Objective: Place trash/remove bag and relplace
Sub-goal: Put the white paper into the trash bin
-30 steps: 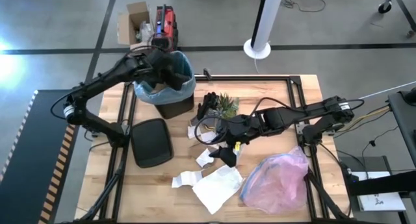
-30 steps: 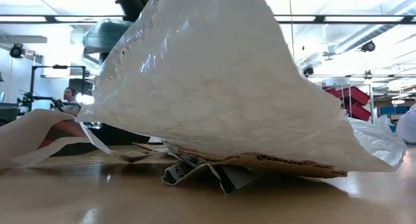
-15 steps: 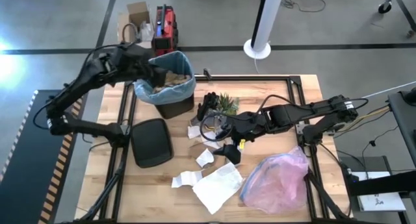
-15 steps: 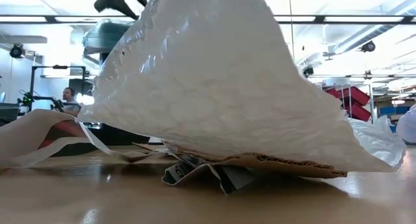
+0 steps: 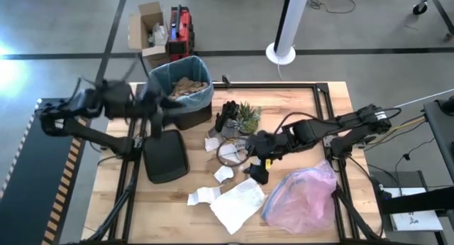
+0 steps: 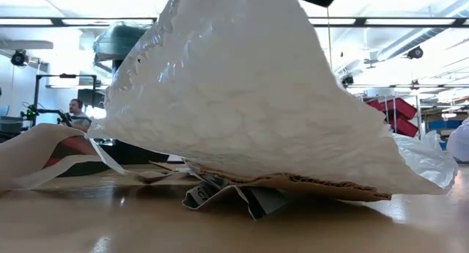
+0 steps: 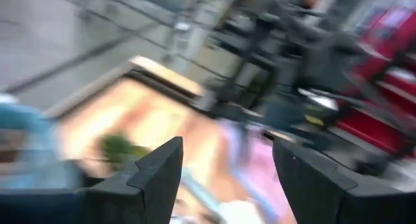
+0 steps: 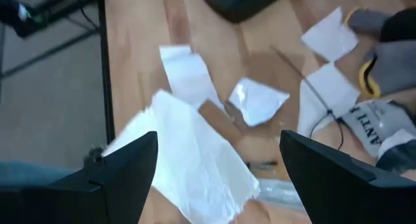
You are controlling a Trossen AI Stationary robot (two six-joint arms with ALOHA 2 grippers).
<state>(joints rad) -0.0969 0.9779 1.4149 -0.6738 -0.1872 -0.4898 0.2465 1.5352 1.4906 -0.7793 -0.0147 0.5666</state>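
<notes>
The trash still on the table (image 5: 298, 202) is light, limp paper: a large white sheet (image 5: 237, 202) near the front edge, a smaller folded white piece (image 5: 224, 173) and a white strip (image 5: 201, 196) beside it. Such sheets likely weigh next to nothing, crumple readily and lie flat, so a raised fold or a curled edge would be the best place to nip them; a flat middle would probably slip.

The right pincer (image 5: 255, 172) hangs well above these scraps with its fingers spread and nothing between them. The left pincer (image 5: 157, 111), blurred with motion, is beside the bin near the black lid (image 5: 164, 155), its fingers apart and empty.

The blue-teal bag (image 5: 202, 94) lines the bin, brown paper (image 5: 187, 84) inside. It is thin and crinkly; its folded-over rim offers the surest hold.
</notes>
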